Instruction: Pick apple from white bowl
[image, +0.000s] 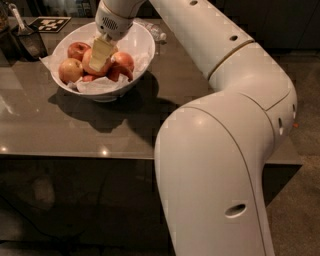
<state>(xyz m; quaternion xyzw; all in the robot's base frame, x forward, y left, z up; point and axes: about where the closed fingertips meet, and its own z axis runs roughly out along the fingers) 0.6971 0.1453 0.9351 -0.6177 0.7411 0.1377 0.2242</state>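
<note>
The white bowl (142, 37) stands on the far left part of the dark glossy table (60, 125), lined with crumpled white paper. The pale orange-pink apple (70, 70) lies at the bowl's left front. An orange-red apple (86, 61) lies in the middle, and darker red apples lie behind (76, 49) and to the right (123, 62). My gripper (100, 55) reaches down into the bowl's middle, right against the orange-red apple and just right of the pale apple, and hides part of the fruit.
A dark container with a utensil (27, 39) stands left of the bowl. A black-and-white marker card (50, 23) lies behind it. Crumpled clear wrap (157, 32) lies right of the bowl. My white arm (225, 125) spans the right side. The table's front edge (75, 156) runs across.
</note>
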